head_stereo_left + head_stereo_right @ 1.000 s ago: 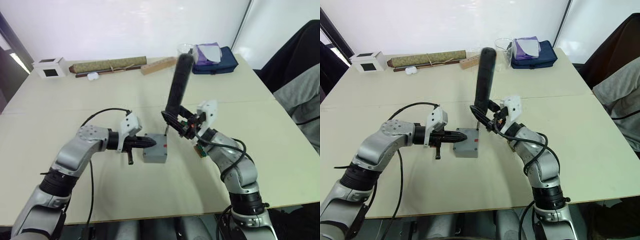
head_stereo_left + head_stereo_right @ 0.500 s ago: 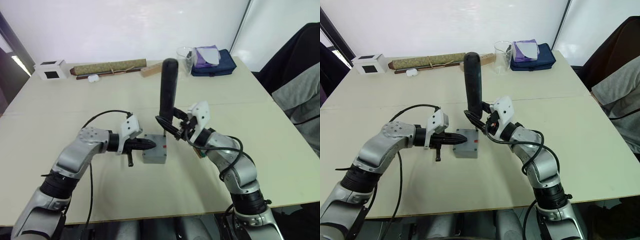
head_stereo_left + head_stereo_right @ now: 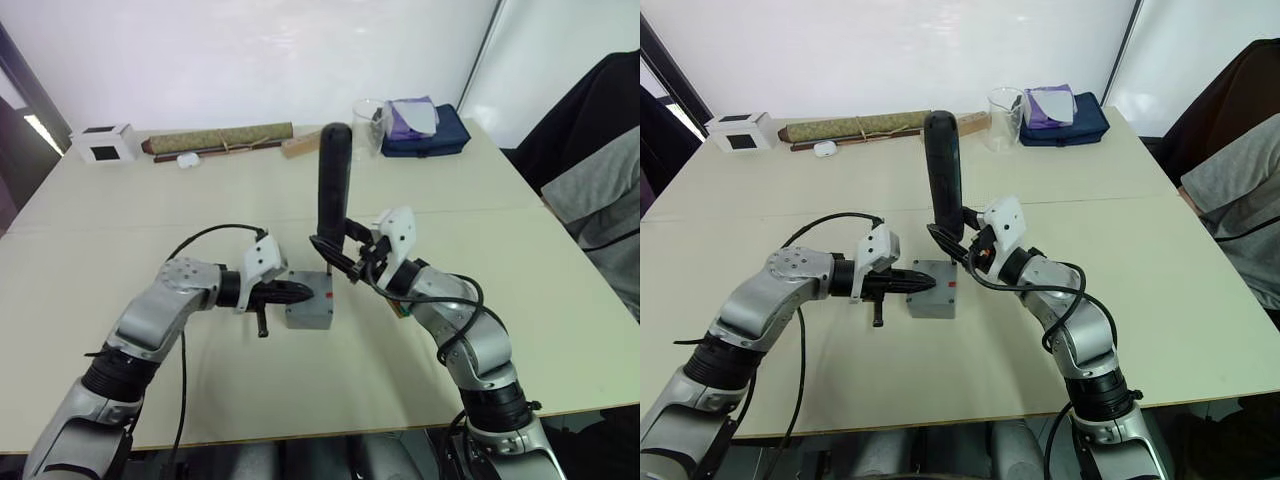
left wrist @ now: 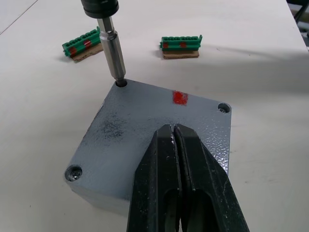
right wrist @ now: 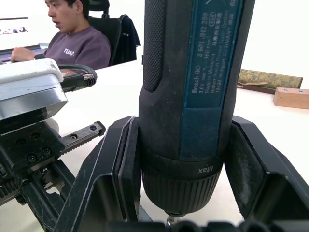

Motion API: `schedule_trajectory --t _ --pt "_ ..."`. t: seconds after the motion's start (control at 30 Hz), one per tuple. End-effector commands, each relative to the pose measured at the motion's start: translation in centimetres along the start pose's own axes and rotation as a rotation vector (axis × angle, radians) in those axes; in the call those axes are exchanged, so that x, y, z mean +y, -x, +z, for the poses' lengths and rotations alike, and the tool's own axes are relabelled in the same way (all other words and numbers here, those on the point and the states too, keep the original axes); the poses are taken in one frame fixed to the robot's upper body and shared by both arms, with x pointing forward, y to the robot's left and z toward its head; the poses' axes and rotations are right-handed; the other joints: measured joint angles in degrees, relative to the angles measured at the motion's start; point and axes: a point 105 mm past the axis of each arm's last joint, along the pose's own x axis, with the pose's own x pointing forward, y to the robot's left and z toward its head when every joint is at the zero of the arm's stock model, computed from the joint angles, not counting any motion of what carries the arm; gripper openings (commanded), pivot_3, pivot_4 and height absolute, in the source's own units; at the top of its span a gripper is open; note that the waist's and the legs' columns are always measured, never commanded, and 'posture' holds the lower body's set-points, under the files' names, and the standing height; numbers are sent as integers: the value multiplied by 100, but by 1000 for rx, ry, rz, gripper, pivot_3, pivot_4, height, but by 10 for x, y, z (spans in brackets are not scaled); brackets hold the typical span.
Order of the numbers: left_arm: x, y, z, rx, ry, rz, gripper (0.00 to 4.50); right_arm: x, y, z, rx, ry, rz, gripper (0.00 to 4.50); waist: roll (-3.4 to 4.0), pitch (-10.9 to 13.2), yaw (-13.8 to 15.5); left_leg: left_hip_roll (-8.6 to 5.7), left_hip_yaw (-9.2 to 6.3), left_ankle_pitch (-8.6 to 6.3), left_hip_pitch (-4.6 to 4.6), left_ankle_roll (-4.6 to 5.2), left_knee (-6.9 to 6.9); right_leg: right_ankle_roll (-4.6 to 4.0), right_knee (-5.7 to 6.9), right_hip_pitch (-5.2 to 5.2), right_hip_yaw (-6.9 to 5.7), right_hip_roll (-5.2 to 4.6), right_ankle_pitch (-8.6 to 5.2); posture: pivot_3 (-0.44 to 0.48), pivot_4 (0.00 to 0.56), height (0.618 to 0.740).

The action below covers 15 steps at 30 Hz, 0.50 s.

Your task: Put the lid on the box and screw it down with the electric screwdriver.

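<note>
The grey lid (image 4: pixel 145 125) lies on the box (image 3: pixel 308 306) in mid-table, with a red mark (image 4: pixel 179 97) on its upper face and screw holes at its corners. My left gripper (image 4: pixel 175 131) is shut, its tips pressing flat on the lid from the left. My right gripper (image 3: pixel 343 258) is shut on the electric screwdriver (image 3: pixel 333 185), a black tool standing almost upright just right of the box. Its metal bit (image 4: pixel 112 53) stands in the lid's far corner hole.
Two green terminal blocks (image 4: pixel 82 44) (image 4: pixel 181 43) lie just right of the box. Along the far edge are a white cube (image 3: pixel 105 142), an olive roll (image 3: pixel 220 133), a wooden block (image 3: pixel 300 143), a glass beaker (image 3: pixel 368 108) and a blue bag (image 3: pixel 425 125). A person (image 3: pixel 600 170) sits at the right.
The screwdriver has swung from leaning right to nearly upright, and my right gripper has shifted slightly left toward the box. The left gripper stays on the lid.
</note>
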Motion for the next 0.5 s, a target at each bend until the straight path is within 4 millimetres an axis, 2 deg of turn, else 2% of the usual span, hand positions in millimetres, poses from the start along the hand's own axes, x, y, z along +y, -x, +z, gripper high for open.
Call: schedule_trajectory --t 0.03,0.17,0.33,0.43,0.5 --pt "-6 -4 -12 40 30 -22 0 12 4 -48 178 -70 39 2161 -3 -6 -1 0 0 0 4 0 -2 -2 0 4 0 0 -3 0 150 740" --pt "-6 -4 -13 41 32 -22 0 13 5 -57 226 -41 44 2161 -5 -19 -1 1 1 -3 21 3 -7 -6 -2 18 0 -1 -11 0 150 740" --pt "-7 -4 -14 43 36 -21 0 14 6 -61 240 -44 46 2161 -23 -41 0 0 7 -3 84 3 -59 -34 -17 60 4 -6 -40 0 150 740" --pt "-1 -1 -25 86 30 9 0 15 8 -69 266 -65 39 2161 -21 -51 1 1 1 -3 87 3 -69 -37 -16 60 1 -4 -43 0 150 740" --pt "-1 0 -26 85 33 8 0 16 10 -73 282 -78 37 2161 -27 -86 0 2 2 -3 89 3 -72 -39 -16 60 1 -5 -46 0 150 740"
